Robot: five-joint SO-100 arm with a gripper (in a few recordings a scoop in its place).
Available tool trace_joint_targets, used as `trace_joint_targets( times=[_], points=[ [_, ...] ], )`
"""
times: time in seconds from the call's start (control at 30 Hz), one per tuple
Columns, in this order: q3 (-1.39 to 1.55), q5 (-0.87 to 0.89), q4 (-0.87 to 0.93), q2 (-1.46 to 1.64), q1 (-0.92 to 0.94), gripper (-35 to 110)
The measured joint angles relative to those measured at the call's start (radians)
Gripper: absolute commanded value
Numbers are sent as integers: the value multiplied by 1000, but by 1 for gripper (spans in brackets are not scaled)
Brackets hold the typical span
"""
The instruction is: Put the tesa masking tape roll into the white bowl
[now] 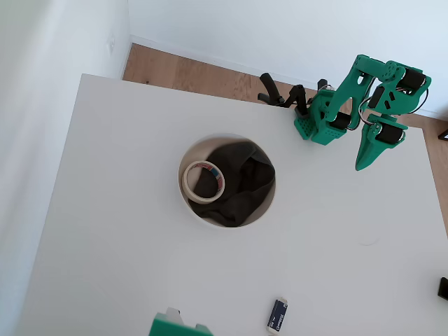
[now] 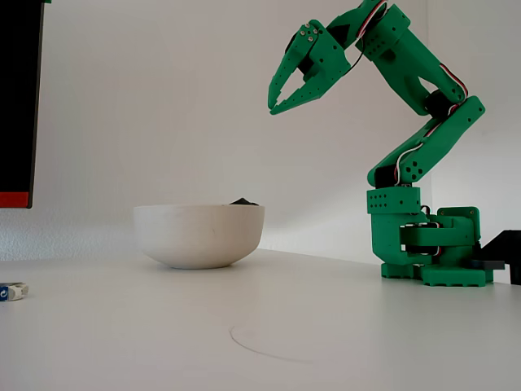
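Observation:
The tesa masking tape roll (image 1: 189,185), a cream ring with a red, white and blue core, lies inside the white bowl (image 1: 210,142) on its left side, resting on the dark grey cloth (image 1: 245,183). In the fixed view the bowl (image 2: 199,235) hides the roll and only a tip of the cloth (image 2: 242,201) shows over the rim. My green gripper (image 1: 360,165) is off to the right of the bowl and raised high above the table (image 2: 273,108). Its fingertips meet and hold nothing.
A small blue-and-white rectangular object (image 1: 277,316) lies near the table's front edge, at far left in the fixed view (image 2: 12,292). The arm's base (image 1: 318,122) stands at the back right of the white table (image 1: 105,210). A dark panel (image 2: 18,98) hangs at the left.

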Motion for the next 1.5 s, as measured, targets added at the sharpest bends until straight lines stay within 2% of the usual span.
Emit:
trace_joint_targets(
  times=[0.3,0.7,1.5],
  points=[
    [416,-40,-14,367,-121,-8],
    [816,-54,-52,683,-150,-8],
    [997,-31,-20,761,-153,-8]
  ],
)
